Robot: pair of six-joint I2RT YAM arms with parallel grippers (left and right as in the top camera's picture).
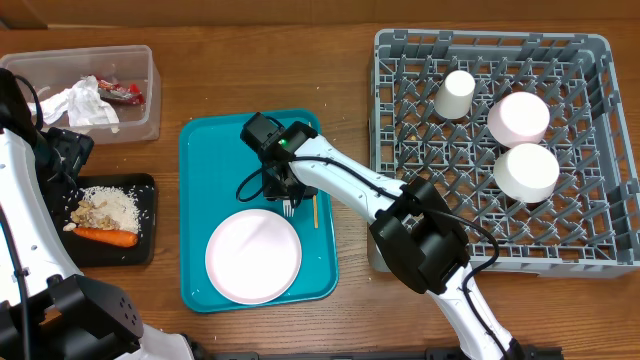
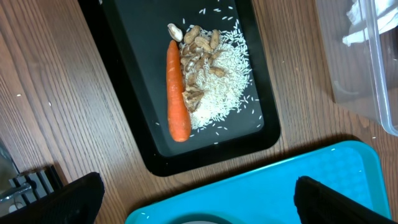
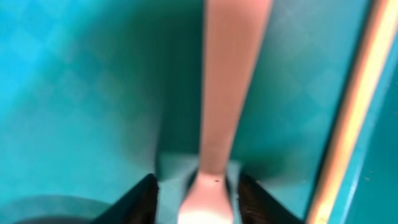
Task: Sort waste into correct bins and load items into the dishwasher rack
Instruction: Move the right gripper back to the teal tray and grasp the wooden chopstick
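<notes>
Right wrist view, closest in: the right claw (image 3: 198,200) sits low over the teal tray (image 3: 74,93). Its two dark fingers stand partly apart on either side of the white fork (image 3: 229,74), which lies flat between them. A sliver of tray shows at each side, so we judge the fork straddled but not yet pinched. The thin wooden stick (image 3: 351,106) lies just beside it, to the right of the frame.

We judge the fork to be light, stiff and smooth. Lying flat, it offers only thin edges, so it could slide or tip. The hold belongs across the narrow handle, squarely, and clear of the stick.

Left wrist view: the left claw (image 2: 199,202) hangs wide open and empty above the black tray (image 2: 124,62), which holds the carrot (image 2: 177,93) and rice (image 2: 227,81).

Overhead view: the round plate (image 1: 253,256) lies on the near part of the teal tray. Farther back on the bench (image 1: 300,60), at the left, the clear tub (image 1: 140,125) holds the napkin (image 1: 85,105) and red wrapper (image 1: 125,92). At the right the rack (image 1: 480,38) already carries the cup (image 1: 458,94) and both bowls (image 1: 518,117).
</notes>
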